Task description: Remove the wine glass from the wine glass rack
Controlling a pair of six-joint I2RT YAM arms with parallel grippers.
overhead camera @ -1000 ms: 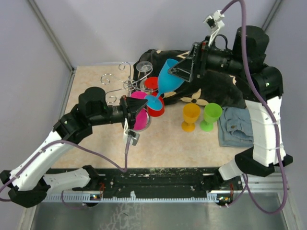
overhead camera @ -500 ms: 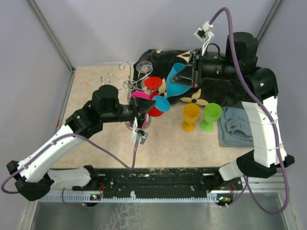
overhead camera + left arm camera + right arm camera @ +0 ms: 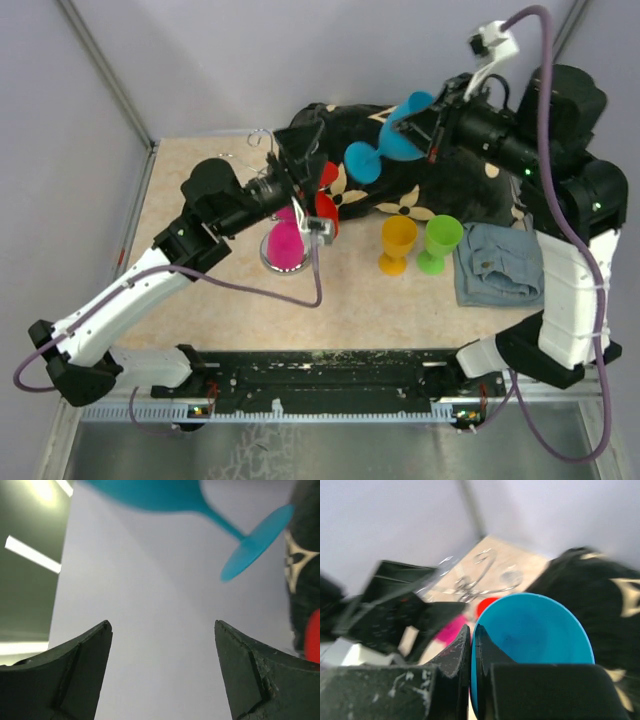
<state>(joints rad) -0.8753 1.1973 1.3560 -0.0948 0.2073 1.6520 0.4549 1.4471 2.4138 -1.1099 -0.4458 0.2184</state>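
Observation:
A blue wine glass hangs tilted in the air over the black cloth, clear of the rack. My right gripper is shut on its rim. In the right wrist view the jaws pinch the wall of the blue wine glass's bowl. The silver wine glass rack stands at the back left, mostly hidden by my left arm. A pink glass and a red glass are at the rack. My left gripper is open, raised beside the rack, and in the left wrist view the gripper holds nothing.
An orange glass and a green glass stand upright right of the rack. A folded denim cloth lies further right. A black patterned cloth covers the back of the table. Grey walls close in behind.
My right gripper closed on the blue glass rim and carried it up and to the right, away from the rack. My left gripper opened and swung up toward the back.

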